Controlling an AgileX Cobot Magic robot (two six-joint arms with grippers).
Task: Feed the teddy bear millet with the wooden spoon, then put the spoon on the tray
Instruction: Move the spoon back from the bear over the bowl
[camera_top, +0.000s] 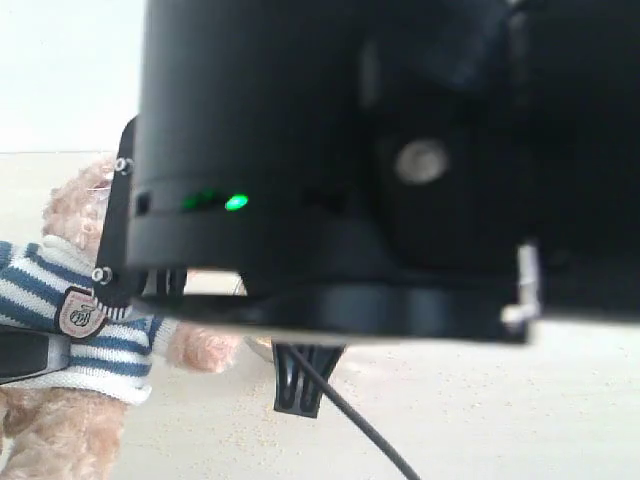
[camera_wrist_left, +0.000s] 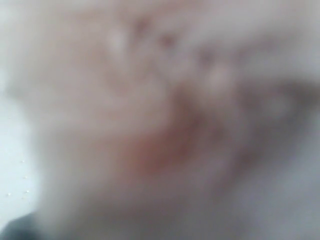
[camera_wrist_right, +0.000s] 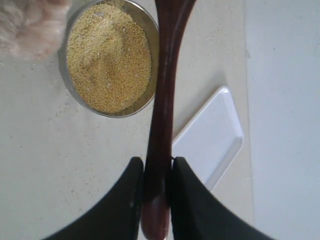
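- you get little from the exterior view: a black arm housing (camera_top: 330, 150) with a green light (camera_top: 236, 202) sits close to the lens and blocks the middle of the scene.
- only part of the bear (camera_top: 50, 430) shows there, at the left edge, with its face hidden behind the housing.
- a dark bar (camera_top: 25, 352) lies across its sweater; you can't tell what it is.
- the left wrist view is a pinkish-tan blur. for the left gripper, you can't tell how far the fingers are apart or whether they hold anything.
- the spoon (camera_wrist_right: 165, 90) runs out of frame at its wide end, so you can't see whether it carries grain.
- the shield badge (camera_top: 82, 313) on the sweater has marks too small to read.
- right gripper (camera_wrist_right: 157, 167): black fingers (camera_wrist_right: 192, 205) are clamped on the spoon's handle near its end, and the butt sticks out behind them.
- the spoon is dark reddish-brown, glossy and slim. it is held above the table (camera_top: 500, 410), between the bowl (camera_wrist_right: 120, 114) and the white tray (camera_wrist_right: 210, 135).
- millet (camera_wrist_right: 110, 57) fills the metal bowl, with loose specks around it.
- a fluffy paw (camera_wrist_right: 30, 25) is just beside the bowl rim.
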